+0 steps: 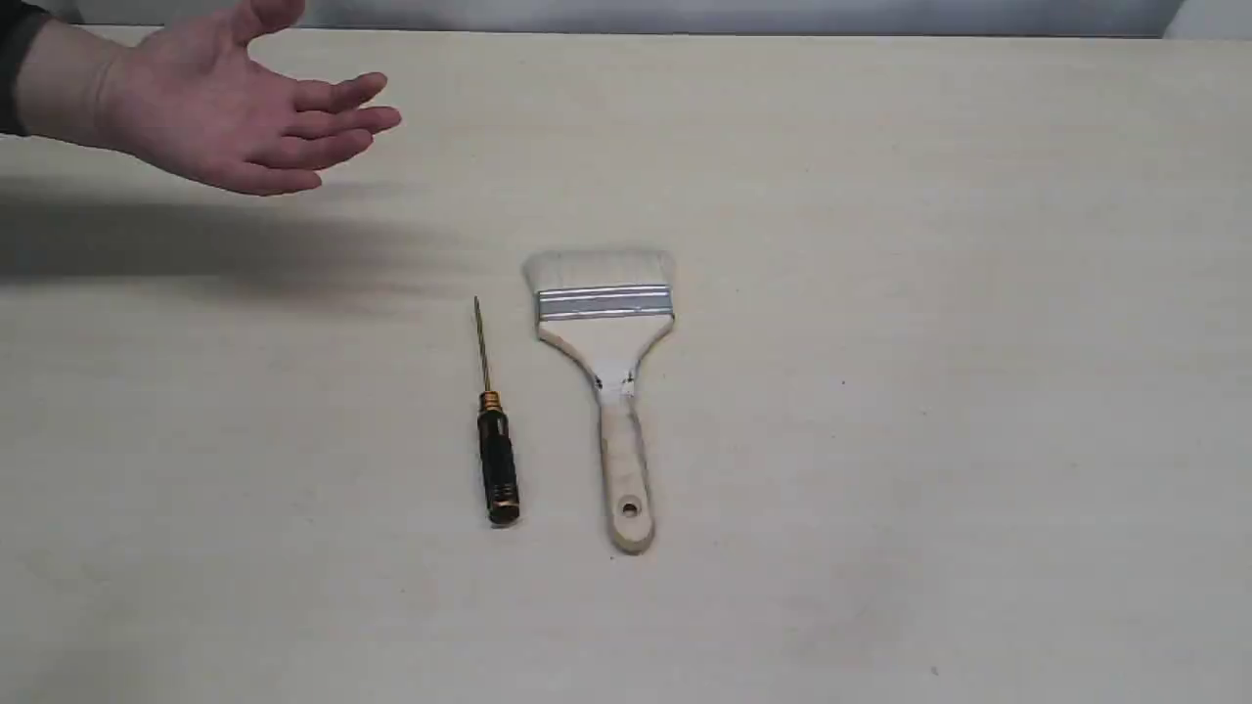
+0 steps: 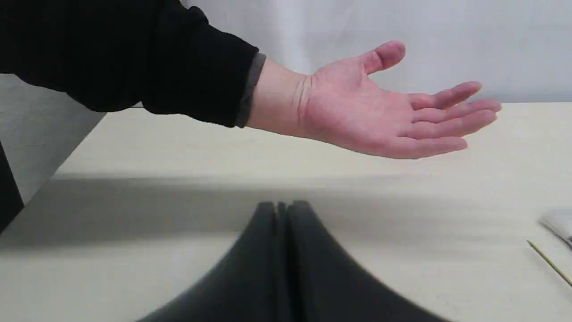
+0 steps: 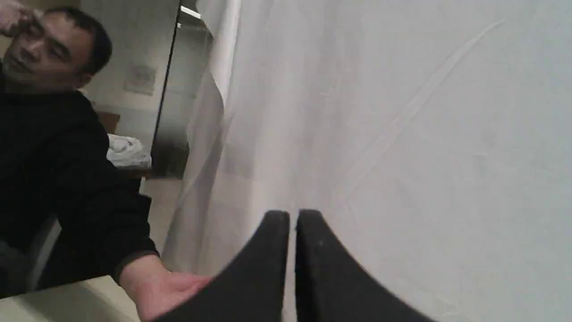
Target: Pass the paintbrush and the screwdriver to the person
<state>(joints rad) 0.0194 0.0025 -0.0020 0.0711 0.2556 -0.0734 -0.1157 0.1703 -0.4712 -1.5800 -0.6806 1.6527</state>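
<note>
The paintbrush lies flat mid-table, bristles pointing away, handle with a hole toward the front. Just to its left lies the screwdriver, black handle nearest the front and thin shaft pointing away; its shaft tip and a bit of the bristles show in the left wrist view. The person's open hand hovers palm up over the far left of the table, also as the hand in the left wrist view. My left gripper is shut and empty. My right gripper is shut, aimed at a white curtain. Neither gripper shows in the exterior view.
The pale table runs wide around the two tools. A white curtain hangs behind the table. The person in a dark top sits at the far left side, and his hand casts a shadow on the table.
</note>
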